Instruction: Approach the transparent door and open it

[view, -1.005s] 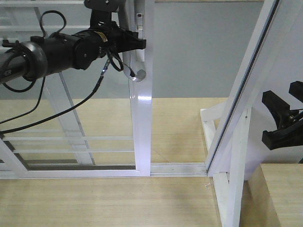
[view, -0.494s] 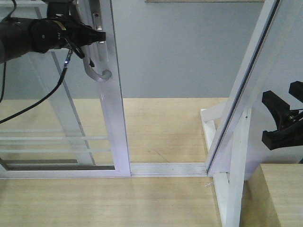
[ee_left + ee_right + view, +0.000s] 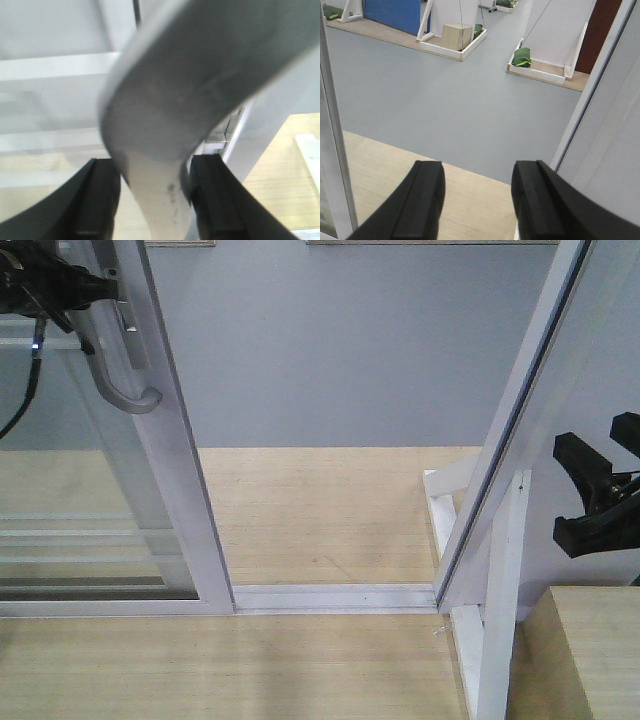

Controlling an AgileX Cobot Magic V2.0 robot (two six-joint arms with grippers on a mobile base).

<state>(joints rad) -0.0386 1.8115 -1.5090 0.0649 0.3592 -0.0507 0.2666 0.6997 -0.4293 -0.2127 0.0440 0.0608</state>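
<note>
Glossy white framing edges the transparent door, which stands at the left of the front view above the floor track. On its edge stile, the curved silver-grey handle is clenched between the left gripper fingers. Off right, the right gripper hangs released over wood flooring.

I get soft, even light; the handle fills my left wrist view, badly blurred.
</note>
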